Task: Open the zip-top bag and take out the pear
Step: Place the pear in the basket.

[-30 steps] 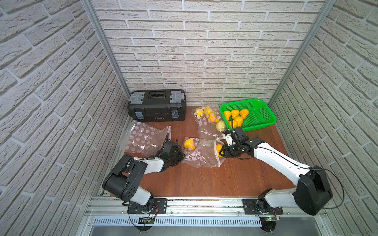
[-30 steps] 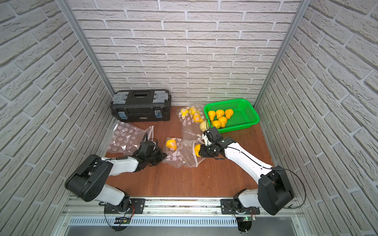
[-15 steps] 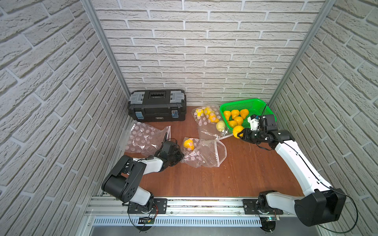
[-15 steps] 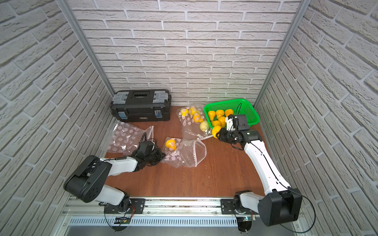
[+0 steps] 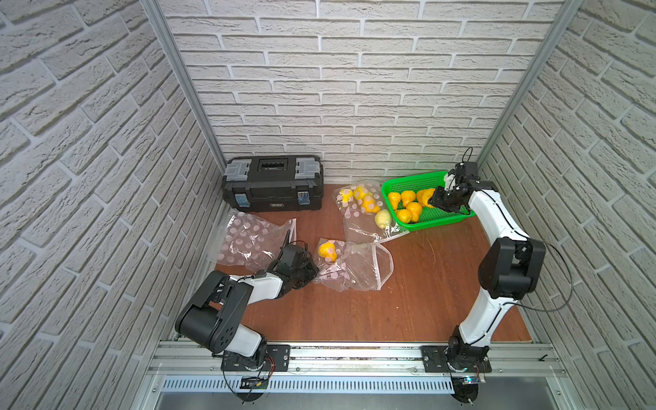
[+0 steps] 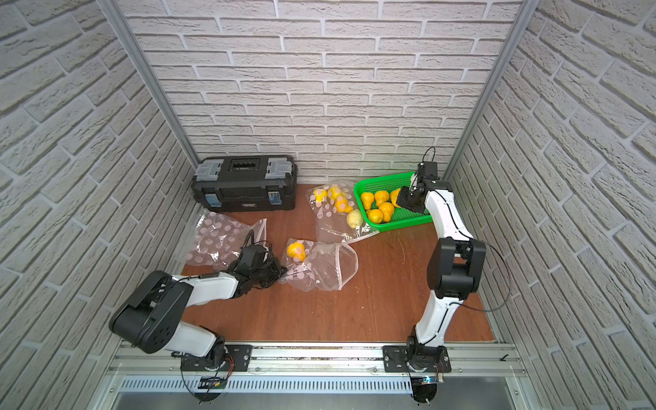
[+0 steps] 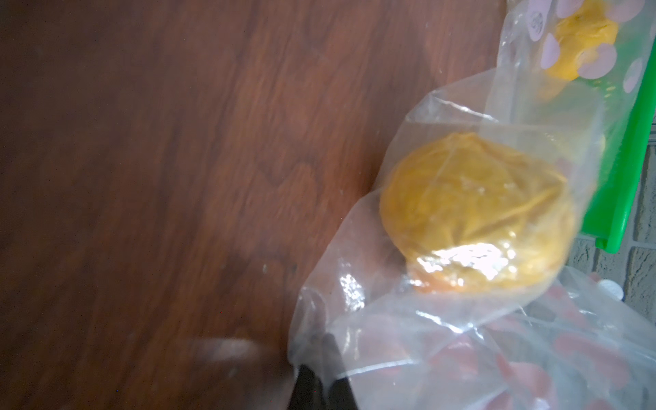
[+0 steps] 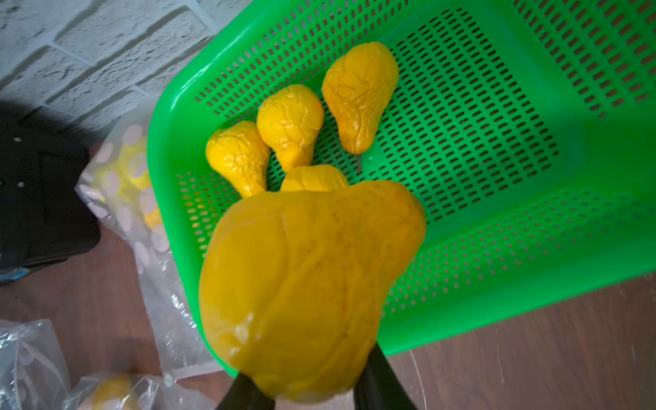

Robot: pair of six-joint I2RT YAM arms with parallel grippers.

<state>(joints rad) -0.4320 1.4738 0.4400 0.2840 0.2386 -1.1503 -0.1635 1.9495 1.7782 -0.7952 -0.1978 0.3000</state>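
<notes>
My right gripper (image 5: pixel 439 201) is grasping a yellow pear (image 8: pixel 305 284) by its broad end. It hangs over the green basket (image 5: pixel 408 178), just above the five pears (image 8: pixel 289 120) that lie in it. So the pear is out of the bag, and I judge that I am at the drop-off, with only the release left for this fruit.

My left gripper (image 5: pixel 305 273) is clenched on the zip-top bag (image 5: pixel 369 264), at the end away from its mouth. It pins the bag on the wooden surface (image 5: pixel 408 301). The mouth gapes open toward the basket side. A second pear (image 7: pixel 475 213) sits inside the bag, close to the pinched end and well back from the opening.

Next, I think, I should lower the held pear toward bare mesh beside the others and let the jaws part there. Dropped onto the pile, it might roll toward the rim. The pear looks securely held, so it needs no firmer squeeze than it has. After that the right arm must come back to the open mouth and reach deep, while the left holds the bag down
</notes>
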